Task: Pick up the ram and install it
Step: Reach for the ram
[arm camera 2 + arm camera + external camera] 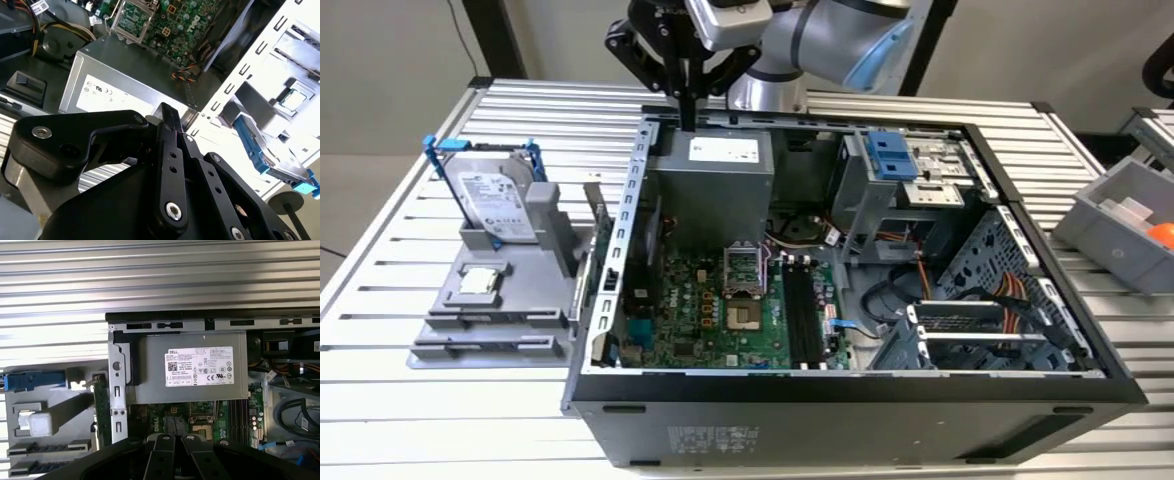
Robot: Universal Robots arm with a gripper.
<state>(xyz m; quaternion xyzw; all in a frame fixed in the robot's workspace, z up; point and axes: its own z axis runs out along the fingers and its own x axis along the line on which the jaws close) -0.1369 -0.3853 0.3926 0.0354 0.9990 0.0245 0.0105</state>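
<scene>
- Black metal computer tower case [854, 420], lying on its side with the panel off.
- Grey metal power supply box with a white label [714, 175], inside the case at its far end.
- Green motherboard [707, 320], on the case floor.
- Silver hard drive in a blue frame [496, 195], upright in a grey plastic fixture [494, 325].
- Small square silver processor chip [482, 281], seated in that fixture.
- Slatted aluminium table [387, 260], under everything.

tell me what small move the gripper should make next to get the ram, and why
Probably slide toward the exterior view's left, away from over the case: the gripper hangs shut and empty above the power supply, while the ram stands on edge in the grey holder just outside the case wall.
</scene>
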